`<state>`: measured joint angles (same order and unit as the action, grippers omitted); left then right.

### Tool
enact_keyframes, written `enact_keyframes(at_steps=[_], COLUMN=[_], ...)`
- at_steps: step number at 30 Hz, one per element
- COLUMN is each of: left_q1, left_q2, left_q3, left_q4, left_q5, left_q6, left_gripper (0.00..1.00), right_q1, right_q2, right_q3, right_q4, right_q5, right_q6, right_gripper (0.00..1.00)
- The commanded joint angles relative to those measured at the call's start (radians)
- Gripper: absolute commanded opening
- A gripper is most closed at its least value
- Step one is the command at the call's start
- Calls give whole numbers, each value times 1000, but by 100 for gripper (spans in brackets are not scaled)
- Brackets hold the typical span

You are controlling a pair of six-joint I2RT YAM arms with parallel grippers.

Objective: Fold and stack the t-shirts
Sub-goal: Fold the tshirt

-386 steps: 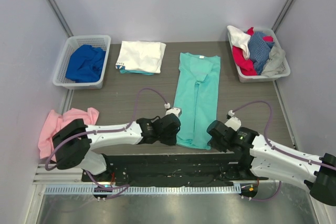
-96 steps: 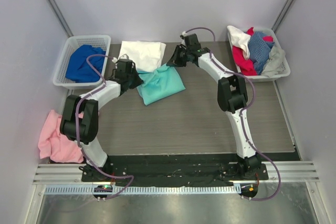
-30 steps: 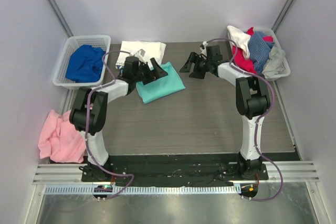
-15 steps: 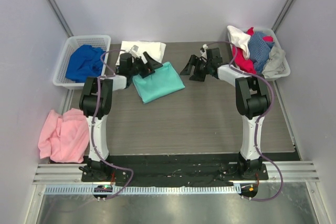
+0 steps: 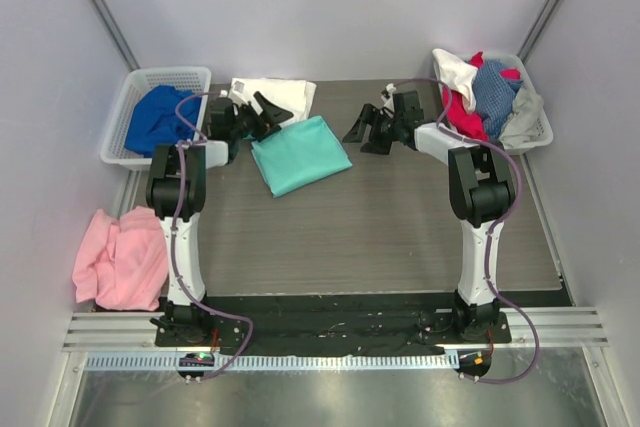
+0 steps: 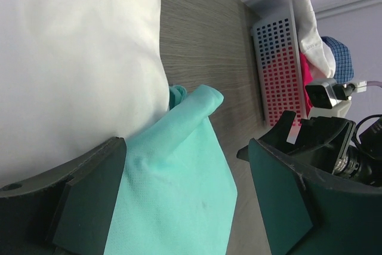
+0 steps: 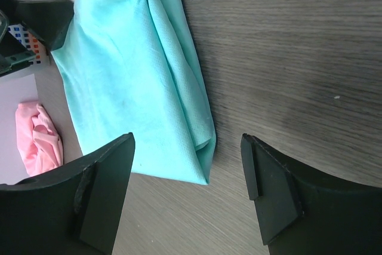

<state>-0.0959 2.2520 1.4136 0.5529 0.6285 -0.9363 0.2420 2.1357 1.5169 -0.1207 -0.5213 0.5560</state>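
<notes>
A folded mint-green t-shirt [image 5: 300, 154] lies flat on the table, its far corner against a folded white t-shirt [image 5: 272, 99]. At that far-left corner my left gripper [image 5: 267, 115] hovers open, holding nothing. In the left wrist view the green t-shirt [image 6: 179, 195] shows between the spread fingers of the left gripper [image 6: 186, 144], with the white t-shirt [image 6: 77, 46] beside it. My right gripper [image 5: 360, 135] stands open just right of the green shirt. In the right wrist view the right gripper [image 7: 188, 141] is empty, over the shirt's folded edge [image 7: 131, 64].
A white basket [image 5: 133, 82] at the back left holds a royal blue t-shirt [image 5: 160, 119]. Another basket [image 5: 530, 137] at the back right is heaped with red, blue-checked, grey and white clothes. A pink cloth [image 5: 120, 257] hangs off the table's left edge.
My left gripper has moved to the back and opened over the far-left corner of the green t-shirt, which now lies flat and folded. The right gripper has also moved to the back and opened.
</notes>
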Motion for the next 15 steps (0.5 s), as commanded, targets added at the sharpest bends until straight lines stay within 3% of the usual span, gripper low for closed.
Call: enact_keyframes(at_steps=[1,8,15], left_q1=[2,1,-21], left_q2=[-112,-351,-492], left_q3=[21,-71,-272], left_q4=[32,-93,-142], left_q5=[28,-35,-98], left_q6=[2,85,129], left_gripper=[88,89,89], right_q1=[6,63,132], right_q2=[-71,10,125], right_q3=[75,333,387], right_q4=[33,-56,55], right_q5=[24,-2,-157], right_q6=[-2,-62,4], right_gripper=[81,82,83])
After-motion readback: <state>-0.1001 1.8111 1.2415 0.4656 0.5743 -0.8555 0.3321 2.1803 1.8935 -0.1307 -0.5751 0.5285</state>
